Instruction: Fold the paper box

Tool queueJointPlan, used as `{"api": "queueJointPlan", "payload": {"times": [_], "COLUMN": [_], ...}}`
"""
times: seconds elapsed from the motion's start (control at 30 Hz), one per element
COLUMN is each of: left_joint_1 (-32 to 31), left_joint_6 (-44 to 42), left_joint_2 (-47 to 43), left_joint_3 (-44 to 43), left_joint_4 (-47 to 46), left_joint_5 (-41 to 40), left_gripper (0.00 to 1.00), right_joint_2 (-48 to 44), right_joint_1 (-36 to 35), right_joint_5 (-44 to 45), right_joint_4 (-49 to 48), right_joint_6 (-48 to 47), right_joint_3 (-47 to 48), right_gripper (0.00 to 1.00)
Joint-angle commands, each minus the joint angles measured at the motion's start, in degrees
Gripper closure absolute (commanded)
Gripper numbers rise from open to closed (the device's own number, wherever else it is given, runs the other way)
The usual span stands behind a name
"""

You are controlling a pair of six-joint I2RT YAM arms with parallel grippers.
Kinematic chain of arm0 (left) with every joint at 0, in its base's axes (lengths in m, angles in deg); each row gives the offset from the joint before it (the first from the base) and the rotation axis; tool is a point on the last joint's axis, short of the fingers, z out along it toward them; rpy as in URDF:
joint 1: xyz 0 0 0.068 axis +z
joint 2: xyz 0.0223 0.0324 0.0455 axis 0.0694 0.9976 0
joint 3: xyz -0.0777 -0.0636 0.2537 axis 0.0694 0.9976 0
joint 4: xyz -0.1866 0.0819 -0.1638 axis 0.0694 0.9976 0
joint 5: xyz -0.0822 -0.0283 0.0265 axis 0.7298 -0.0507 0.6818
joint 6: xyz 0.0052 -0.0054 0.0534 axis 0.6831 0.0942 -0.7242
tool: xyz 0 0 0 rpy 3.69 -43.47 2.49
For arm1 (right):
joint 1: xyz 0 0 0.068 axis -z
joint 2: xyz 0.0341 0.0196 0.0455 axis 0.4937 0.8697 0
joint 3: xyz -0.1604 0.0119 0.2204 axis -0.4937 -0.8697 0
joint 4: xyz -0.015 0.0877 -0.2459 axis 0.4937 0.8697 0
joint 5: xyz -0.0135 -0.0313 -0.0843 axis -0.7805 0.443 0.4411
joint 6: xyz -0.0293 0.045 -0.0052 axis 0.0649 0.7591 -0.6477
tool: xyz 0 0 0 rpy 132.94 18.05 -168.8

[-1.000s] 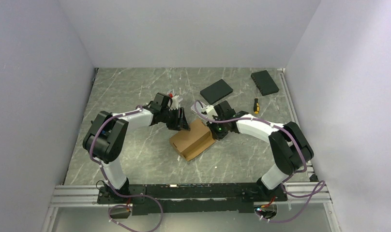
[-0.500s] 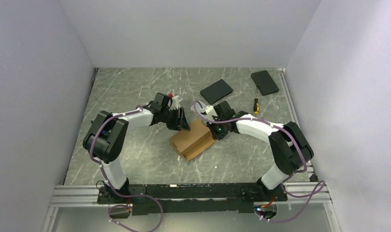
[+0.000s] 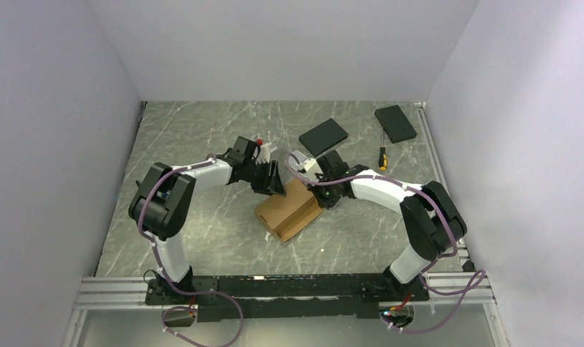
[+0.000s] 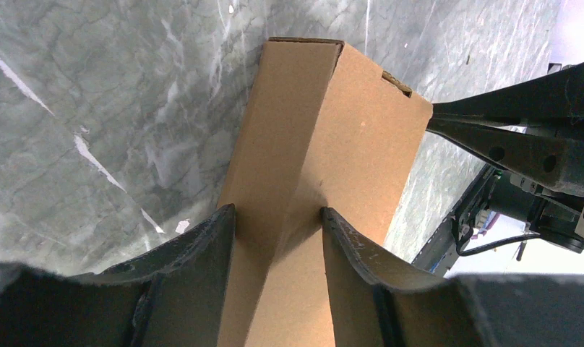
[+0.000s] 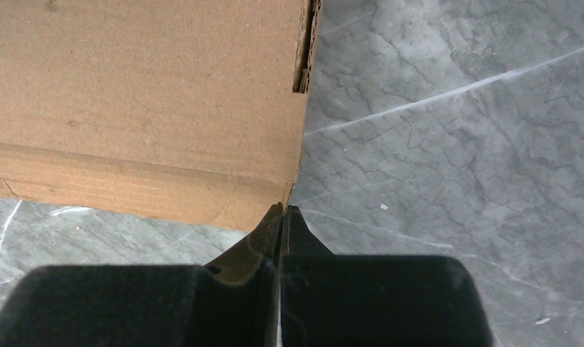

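The paper box [image 3: 289, 208] is a brown cardboard carton lying on the marble table between the two arms. My left gripper [image 3: 275, 183] is at its far left end. In the left wrist view the gripper [image 4: 278, 211] is open, and its fingers [image 4: 202, 242] straddle the carton's long top edge [image 4: 303, 123]. My right gripper [image 3: 320, 198] is at the carton's far right end. In the right wrist view it [image 5: 283, 208] is shut, with its tips against the carton's corner [image 5: 152, 101]. Nothing shows between the tips.
Two black flat slabs [image 3: 323, 135] [image 3: 395, 123] lie at the back right. A yellow-handled screwdriver [image 3: 381, 156] lies between them and the right arm. A small white part [image 3: 264, 149] sits on the left gripper. Enclosure walls stand on three sides.
The left arm has shifted slightly to the right, and the carton has shifted a little with it. The right gripper stays at the carton's corner.
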Motion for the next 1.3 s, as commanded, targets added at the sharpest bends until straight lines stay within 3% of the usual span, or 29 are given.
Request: {"api": "queueJointPlan", "payload": {"times": [0.0, 0.6, 1.27], "left_joint_1": [-2.25, -3.38, -3.45], "left_joint_6": [-2.29, -3.68, -3.35], "left_joint_2": [3.01, 4.94, 5.96], "left_joint_3": [-1.08, -2.09, -2.73], "left_joint_4": [3.27, 4.67, 4.41], "left_joint_5": [0.74, 2.46, 2.68], "left_gripper": [0.49, 0.5, 0.5], "right_joint_2": [0.06, 0.89, -1.3], "right_joint_1": [-1.12, -1.2, -0.91], "right_joint_5": [1.89, 3.02, 0.69], "right_joint_4": [-1.16, -0.83, -3.75], "right_joint_6": [-2.41, -9.15, -9.38], "right_joint_3": [2.47, 6.15, 7.17], "right_gripper": [1.0, 0.99, 0.95]}}
